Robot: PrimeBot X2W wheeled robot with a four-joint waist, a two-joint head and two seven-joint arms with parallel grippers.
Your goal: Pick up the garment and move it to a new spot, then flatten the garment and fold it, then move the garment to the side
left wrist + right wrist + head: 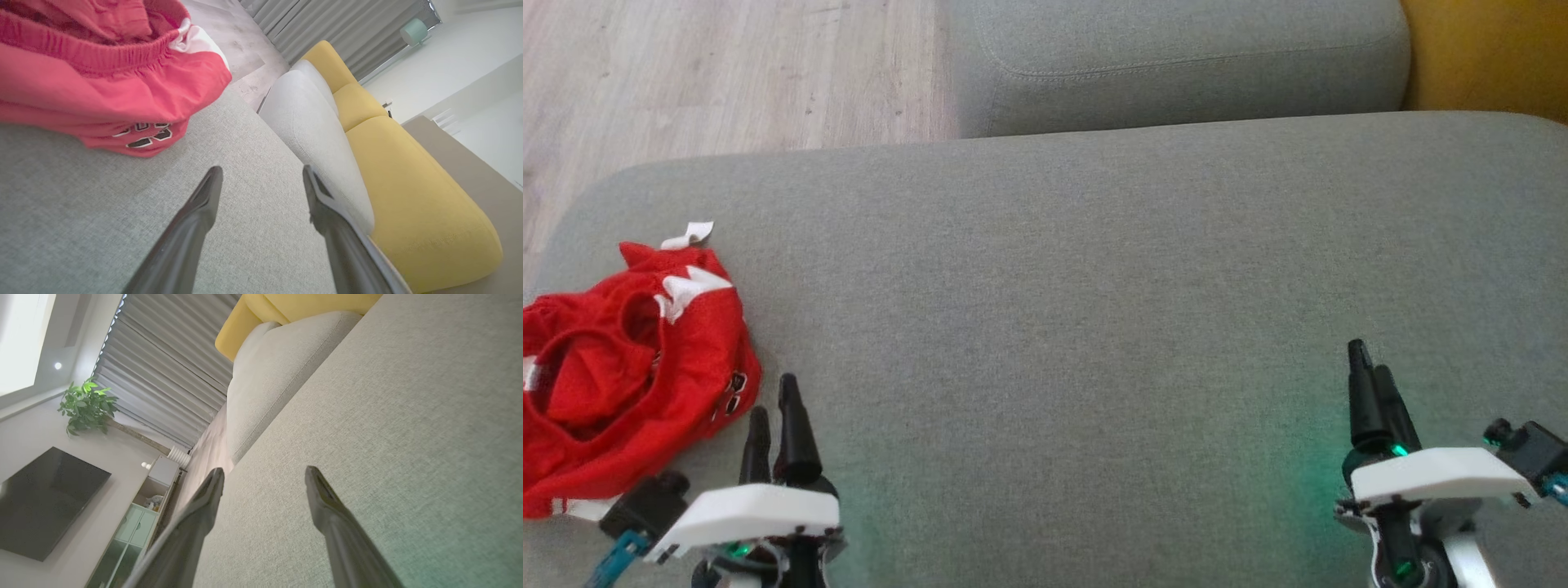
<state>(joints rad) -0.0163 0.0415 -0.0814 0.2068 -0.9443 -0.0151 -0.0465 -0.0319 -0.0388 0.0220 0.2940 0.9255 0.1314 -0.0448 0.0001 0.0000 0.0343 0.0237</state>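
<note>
The garment (pixel 629 367) lies crumpled at the left end of the grey cushion (pixel 1094 327), red with white panels and a bit of black lettering at its near edge. My left gripper (pixel 774 404) stands open just right of it, fingers apart from the cloth. In the left wrist view the garment (pixel 102 81) sits up and to the left of the open left gripper (pixel 261 171), with nothing between the fingers. My right gripper (pixel 1370 363) is open over bare cushion at the lower right. The right wrist view has the right gripper (pixel 264 471) empty above grey fabric.
A second grey cushion (pixel 1176 65) lies beyond the far edge, with a yellow seat (pixel 1486 57) at the top right. Wooden floor (pixel 727 73) runs past the cushion's left and far-left edges. A dark screen (pixel 45 502) and a plant (pixel 86 406) stand across the room.
</note>
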